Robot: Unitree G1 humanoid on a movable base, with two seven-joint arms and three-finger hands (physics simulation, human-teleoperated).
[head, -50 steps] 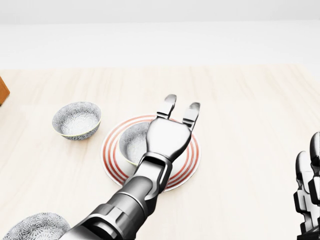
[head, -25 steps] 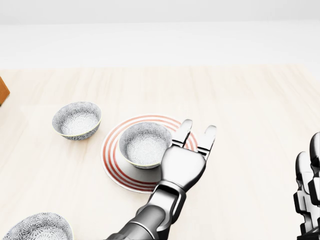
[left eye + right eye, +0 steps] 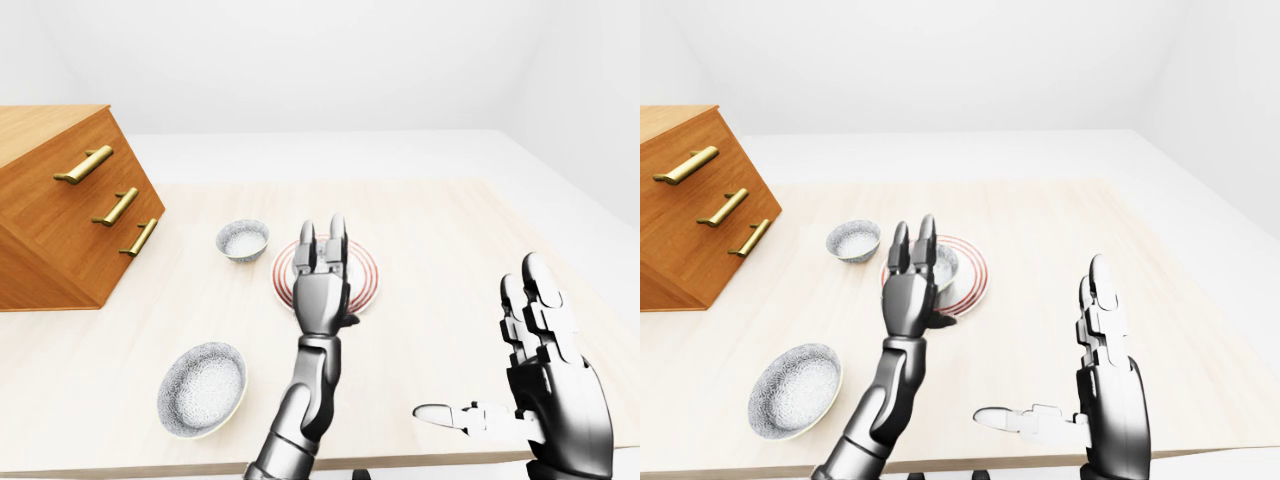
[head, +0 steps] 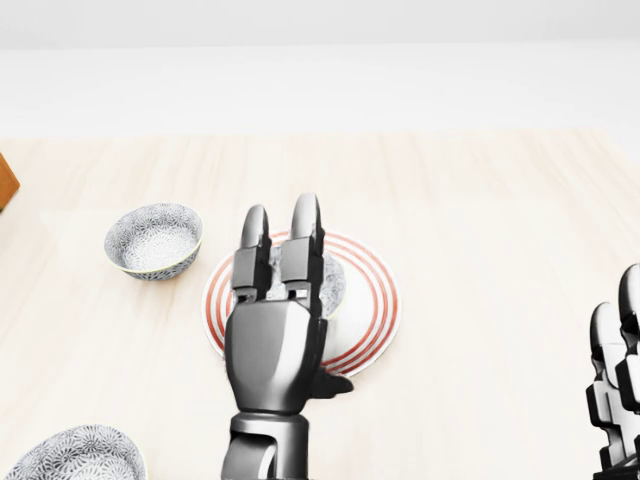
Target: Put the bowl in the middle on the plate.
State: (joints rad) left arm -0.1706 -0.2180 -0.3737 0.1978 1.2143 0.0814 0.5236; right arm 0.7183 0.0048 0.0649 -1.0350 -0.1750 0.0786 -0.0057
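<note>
A patterned bowl (image 4: 336, 284) sits on a red-ringed plate (image 4: 384, 305) on a pale wooden table (image 4: 480, 200). The left hand (image 4: 272, 345) partly hides it, fingers straight, empty. The right hand (image 3: 548, 385), lower right, is spread wide, holding nothing

No legible text, label, brand, number or sign appears on any surface in the three views.

Bright, even, shadowless simulator light — sharp except for slight blur on the left hand and arm, glossy highlights on metal arms
</note>
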